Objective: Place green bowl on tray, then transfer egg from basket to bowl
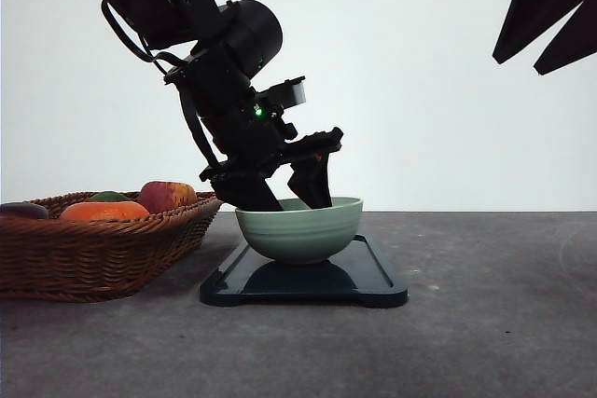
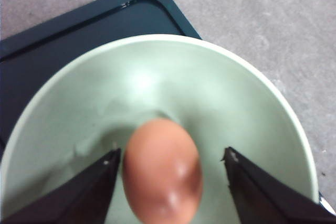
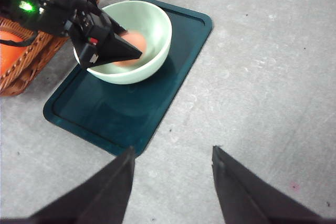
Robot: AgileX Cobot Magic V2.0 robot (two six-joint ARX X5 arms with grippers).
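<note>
Egg [image 2: 163,174] lies in the green bowl [image 1: 300,228] on the tray [image 1: 373,281] (basket [image 1: 93,249] just beside), between the left gripper's [image 2: 169,163] parted, non-touching fingers; the right gripper [image 3: 173,182] hangs unclenched above the table [image 3: 262,77].

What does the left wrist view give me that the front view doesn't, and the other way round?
Left wrist view: the egg lying inside the green bowl, a gap between it and each finger of the open left gripper.

Front view: the basket with fruit beside the tray, and the right gripper raised high.

Both: bowl on tray, left gripper dipped into the bowl.
</note>
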